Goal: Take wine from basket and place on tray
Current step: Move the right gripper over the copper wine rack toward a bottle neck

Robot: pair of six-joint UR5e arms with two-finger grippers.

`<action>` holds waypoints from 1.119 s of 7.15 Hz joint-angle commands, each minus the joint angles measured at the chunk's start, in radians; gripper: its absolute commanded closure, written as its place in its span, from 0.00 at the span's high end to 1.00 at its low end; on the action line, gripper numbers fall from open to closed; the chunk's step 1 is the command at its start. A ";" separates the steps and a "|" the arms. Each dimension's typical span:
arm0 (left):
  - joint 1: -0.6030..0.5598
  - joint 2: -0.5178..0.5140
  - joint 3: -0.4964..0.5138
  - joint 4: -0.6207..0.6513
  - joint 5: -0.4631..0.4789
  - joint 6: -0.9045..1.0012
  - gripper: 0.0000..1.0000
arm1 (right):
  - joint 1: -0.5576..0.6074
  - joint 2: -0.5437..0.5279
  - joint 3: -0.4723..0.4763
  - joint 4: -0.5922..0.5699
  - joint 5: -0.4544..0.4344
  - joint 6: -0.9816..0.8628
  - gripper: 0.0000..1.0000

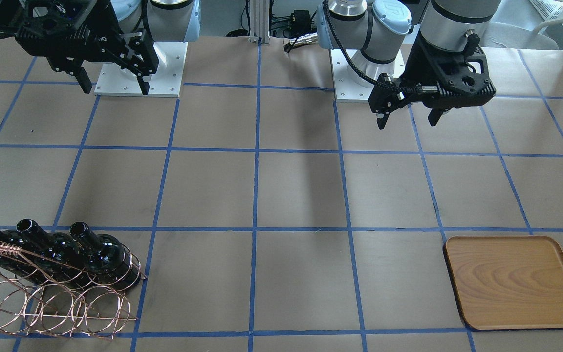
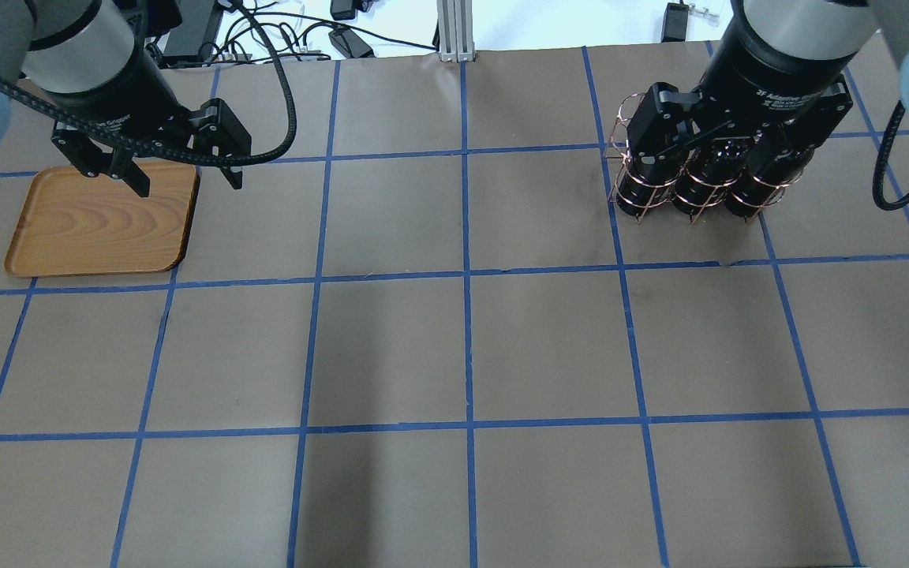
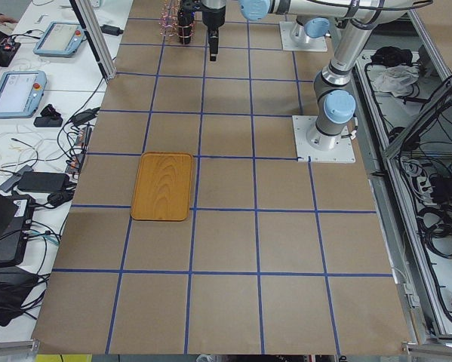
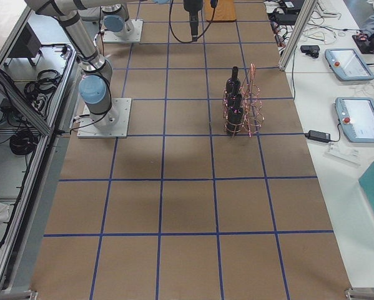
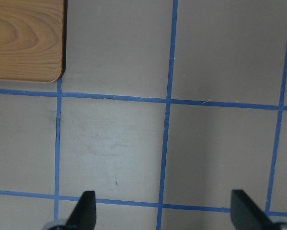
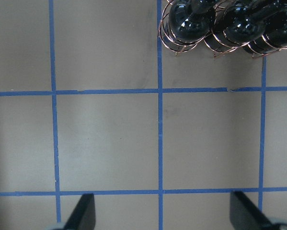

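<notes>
Closest to the front-facing camera, at that view's lower left, the copper wire basket sits on the table with three black wine bottles in it. From the right-side view the bottles stand upright in a row, in the rings on the robot's side of the basket, with the coiled handle rising just beside them. All three are in the rack and none is on the tray.

Across the table, at the same view's lower right, the wooden tray lies flat, well apart from the basket.

Further back on the view's left, the right gripper hangs above the table on the robot's side of the basket, touching neither rack nor bottles. Its fingers are spread wide apart over the brown paper. In its wrist view the bottles' shoulders and wire rings sit at the top edge, ahead of the fingers and off to the right.

On the view's right, the left gripper hangs likewise with its fingers wide apart. It is on the robot's side of the tray, and one rounded tray corner shows at the top left of its wrist view.
</notes>
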 commanded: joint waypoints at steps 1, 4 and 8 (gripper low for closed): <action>0.003 -0.001 0.000 0.006 0.000 0.000 1.00 | 0.000 0.000 0.000 0.003 -0.002 0.000 1.00; 0.006 -0.001 0.000 0.012 0.000 0.000 1.00 | -0.026 0.024 -0.032 0.002 -0.001 -0.002 1.00; 0.006 -0.001 0.000 0.011 -0.002 0.000 1.00 | -0.243 0.242 -0.138 -0.029 0.015 -0.206 1.00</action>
